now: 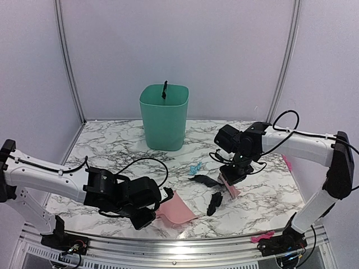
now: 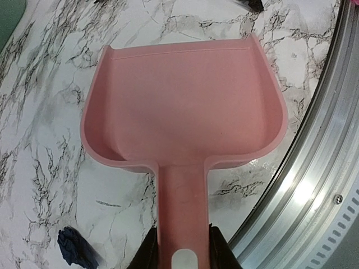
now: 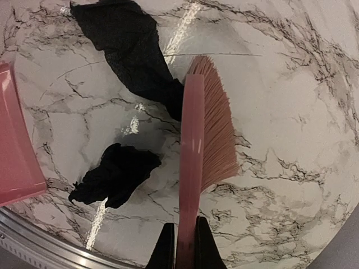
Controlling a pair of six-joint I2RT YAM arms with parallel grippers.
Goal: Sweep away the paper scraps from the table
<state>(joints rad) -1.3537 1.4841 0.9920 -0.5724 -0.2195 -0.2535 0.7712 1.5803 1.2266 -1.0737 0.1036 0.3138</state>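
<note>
My left gripper (image 1: 147, 216) (image 2: 182, 246) is shut on the handle of the pink dustpan (image 1: 176, 210) (image 2: 182, 106), which is tilted and empty over the marble table (image 1: 112, 147). My right gripper (image 1: 233, 174) (image 3: 184, 244) is shut on the pink brush (image 1: 231, 186) (image 3: 205, 129), whose bristles touch a flat black paper scrap (image 1: 205, 180) (image 3: 126, 42). A crumpled black scrap (image 1: 213, 203) (image 3: 115, 174) lies between brush and dustpan. A light-blue scrap (image 1: 194, 168) lies farther back. A navy scrap (image 2: 76, 247) lies beside the left gripper.
A green bin (image 1: 164, 116) stands at the back centre with a dark piece sticking out of its top. The silver front rail (image 1: 185, 247) (image 2: 303, 185) runs close to the dustpan. A small pink object (image 1: 262, 236) lies on the rail at the front right.
</note>
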